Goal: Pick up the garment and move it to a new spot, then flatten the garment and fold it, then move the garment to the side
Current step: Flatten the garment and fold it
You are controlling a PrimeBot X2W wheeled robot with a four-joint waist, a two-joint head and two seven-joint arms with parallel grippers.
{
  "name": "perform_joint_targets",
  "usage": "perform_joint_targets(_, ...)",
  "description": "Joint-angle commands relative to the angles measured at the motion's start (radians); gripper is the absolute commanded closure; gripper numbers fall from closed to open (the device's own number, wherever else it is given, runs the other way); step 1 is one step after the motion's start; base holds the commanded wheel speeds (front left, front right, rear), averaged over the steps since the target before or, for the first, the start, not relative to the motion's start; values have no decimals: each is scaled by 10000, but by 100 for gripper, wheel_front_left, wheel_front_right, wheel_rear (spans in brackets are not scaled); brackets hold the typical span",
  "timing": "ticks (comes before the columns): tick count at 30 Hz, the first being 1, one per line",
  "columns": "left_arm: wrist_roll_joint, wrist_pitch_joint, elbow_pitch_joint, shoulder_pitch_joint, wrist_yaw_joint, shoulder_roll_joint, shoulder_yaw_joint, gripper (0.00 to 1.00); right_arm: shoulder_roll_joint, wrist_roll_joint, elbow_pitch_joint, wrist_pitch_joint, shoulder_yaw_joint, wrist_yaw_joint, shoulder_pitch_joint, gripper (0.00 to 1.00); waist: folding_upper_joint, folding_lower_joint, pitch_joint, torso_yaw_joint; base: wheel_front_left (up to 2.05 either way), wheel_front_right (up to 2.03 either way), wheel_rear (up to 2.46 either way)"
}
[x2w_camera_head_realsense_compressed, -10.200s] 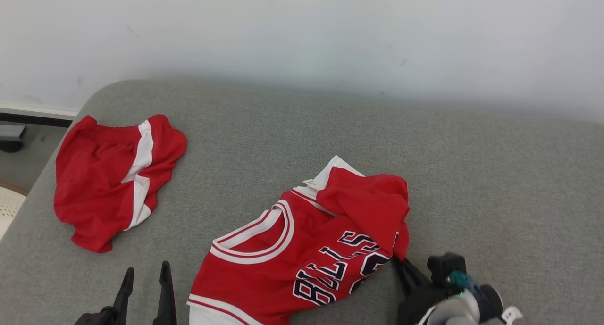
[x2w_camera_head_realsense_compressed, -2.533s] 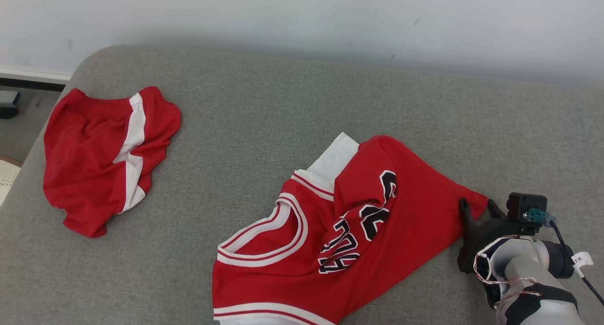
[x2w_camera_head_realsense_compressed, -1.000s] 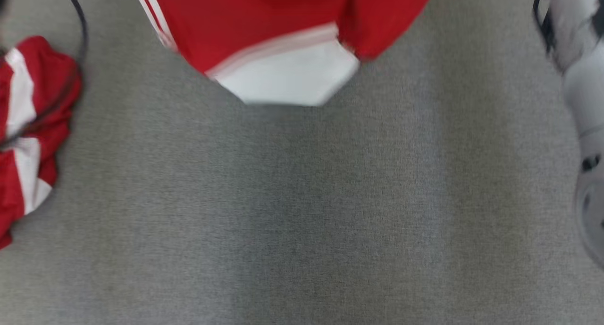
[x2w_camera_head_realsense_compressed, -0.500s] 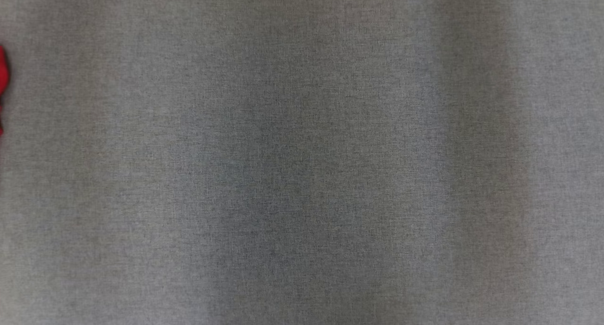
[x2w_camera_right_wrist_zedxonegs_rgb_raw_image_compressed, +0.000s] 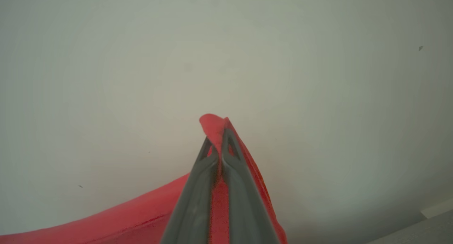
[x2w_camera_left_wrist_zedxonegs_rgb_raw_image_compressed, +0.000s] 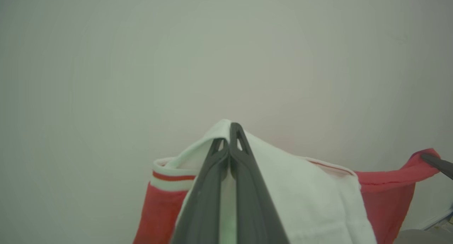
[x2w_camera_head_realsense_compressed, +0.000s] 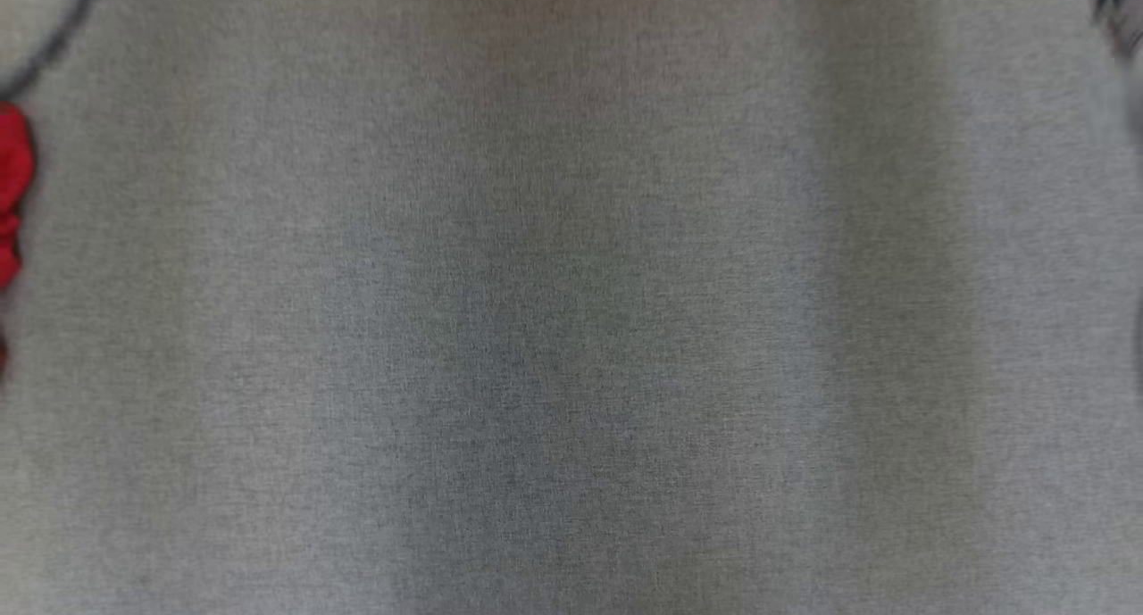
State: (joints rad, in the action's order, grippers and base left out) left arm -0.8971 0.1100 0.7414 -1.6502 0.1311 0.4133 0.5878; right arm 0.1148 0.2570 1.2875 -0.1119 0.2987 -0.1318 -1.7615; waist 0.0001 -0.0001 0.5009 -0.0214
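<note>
**Materials and Finish: Findings**

The garment [x2w_camera_left_wrist_zedxonegs_rgb_raw_image_compressed: 304, 194] is thin, soft cloth with a matt finish. It has a white panel, a red body and red-and-white striped trim, and it hangs in loose folds. The fingers [x2w_camera_left_wrist_zedxonegs_rgb_raw_image_compressed: 208, 201] of the left end effector [x2w_camera_left_wrist_zedxonegs_rgb_raw_image_compressed: 229, 137] and the right end effector [x2w_camera_right_wrist_zedxonegs_rgb_raw_image_compressed: 216, 139] are dark grey, smooth and matt, and look like plastic. The wall [x2w_camera_left_wrist_zedxonegs_rgb_raw_image_compressed: 106, 60] is pale, smooth and matt, with a few small dark specks. The grey upholstery [x2w_camera_head_realsense_compressed: 571, 329] is finely woven matt cloth, seen slightly blurred.

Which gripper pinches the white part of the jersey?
The left gripper: it is shut on white fabric of the jersey, whereas the right gripper is shut on an all-red corner.
</note>
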Motion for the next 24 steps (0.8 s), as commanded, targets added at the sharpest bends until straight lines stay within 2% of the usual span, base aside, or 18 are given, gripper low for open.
perform_joint_targets(1, -119, 275, -166, 512, -16, 163, 54, 100, -35, 111, 23, -131, 13, 24, 431, 100, -1, 1, -361, -48, 0, 0, 0)
perform_joint_targets(5, -637, 928, -783, 2230, -16, 424, 48, 100, -72, 529, -180, -325, -239, 24, 1654, 100, -1, 1, -1026, 37, 0, 0, 0)
perform_joint_targets(9, -910, 1271, -1609, 4181, -210, 653, -110, 100, 80, 1133, -956, -238, -1021, 24, 3494, 100, -1, 1, -1671, 177, 0, 0, 0)
perform_joint_targets(15, -1300, 1511, -3591, 7595, -1146, 933, -518, 100, 406, 2671, -2943, 16, -2013, 24, 6965, 100, -1, 1, -2411, 295, 0, 0, 0)
perform_joint_targets(18, -1324, 1547, -4611, 9330, -1582, 850, -634, 100, 596, 3532, -4070, 176, -2130, 24, 8875, 100, -1, 1, -2749, 401, 0, 0, 0)
perform_joint_targets(24, -1117, 1555, -5906, 12297, -2272, 627, -1050, 100, 561, 4681, -6180, 552, -1807, 25, 12358, 100, -1, 1, -3227, 549, 0, 0, 0)
